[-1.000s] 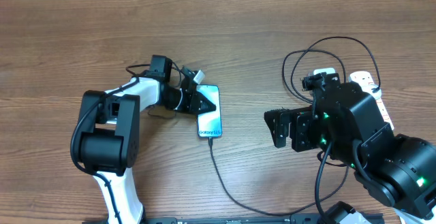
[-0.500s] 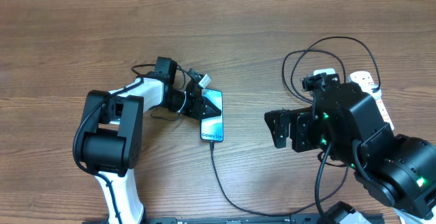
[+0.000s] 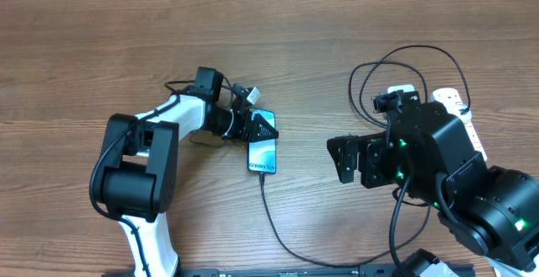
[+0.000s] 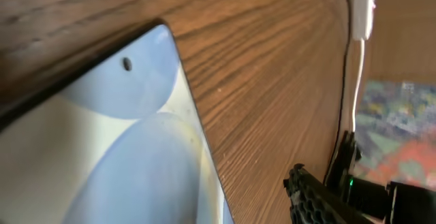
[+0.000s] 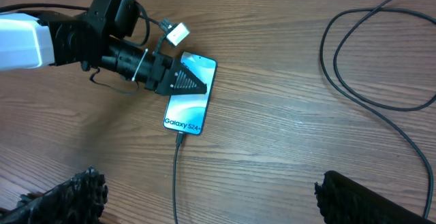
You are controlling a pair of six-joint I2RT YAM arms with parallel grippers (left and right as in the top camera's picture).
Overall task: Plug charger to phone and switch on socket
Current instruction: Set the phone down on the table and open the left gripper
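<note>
The phone lies flat on the wooden table with its screen lit; it also shows in the right wrist view and fills the left wrist view. The charger, a thin black cable, has its tip in the phone's bottom edge and loops near the socket. My left gripper is part open, its tips resting on the phone's top part. My right gripper is open and empty, right of the phone. The socket, a white power strip, is mostly hidden under the right arm.
A small camera with a whitish face is mounted on the left gripper. The right arm's bulk covers the table's right side. Cable loops lie between the phone and the strip.
The left gripper has moved right, and the phone has shifted a little right and towards the front edge. The right arm has not moved.
</note>
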